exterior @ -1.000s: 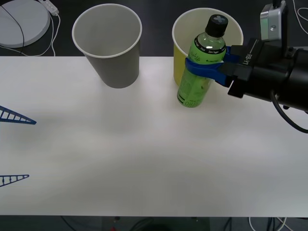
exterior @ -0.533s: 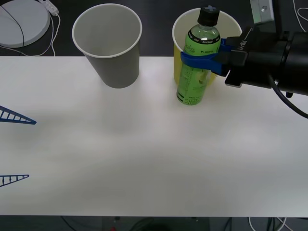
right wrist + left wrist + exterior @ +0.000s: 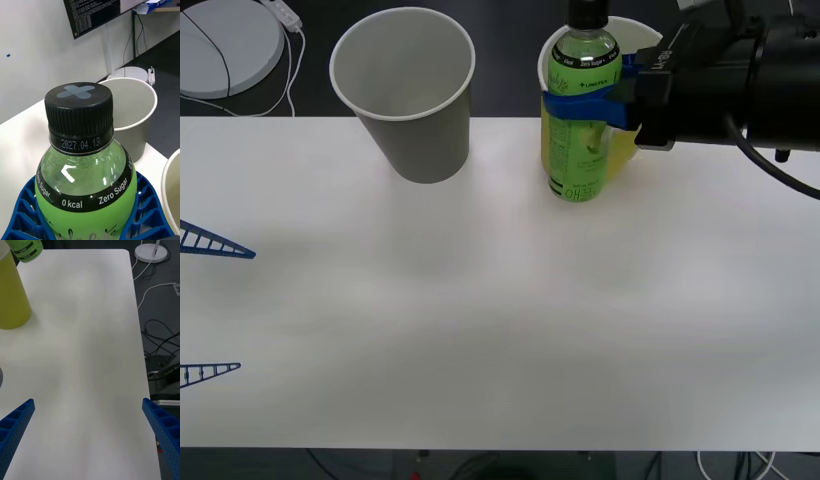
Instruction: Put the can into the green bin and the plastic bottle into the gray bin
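The right claw grips the plastic bottle around its upper body, blue fingers wrapped on either side just below the shoulder. The bottle hangs upright directly in front of the green bin, overlapping that bin's near wall in the front view, its black cap above the bin's white rim. In the left wrist view the bottle's base appears clear of the bench beside the green bin, which suggests it is lifted rather than standing.

The gray bin stands on the bench to the green bin's left, apart from it, upright and with nothing visible inside. The bottle is not yet in either bin. As a judgement, the bottle half of the job is at the carrying stage: the grasp is made and what remains is to move the bottle away from the green bin toward the gray bin, bring it over the open mouth and let go. The green bin's inside is largely hidden behind the bottle and the arm, so whether the can part is done cannot be told.

The left claw waits with its fingers spread wide and holding nothing, raised over the bench well to the left of the green bin and nearer the robot.
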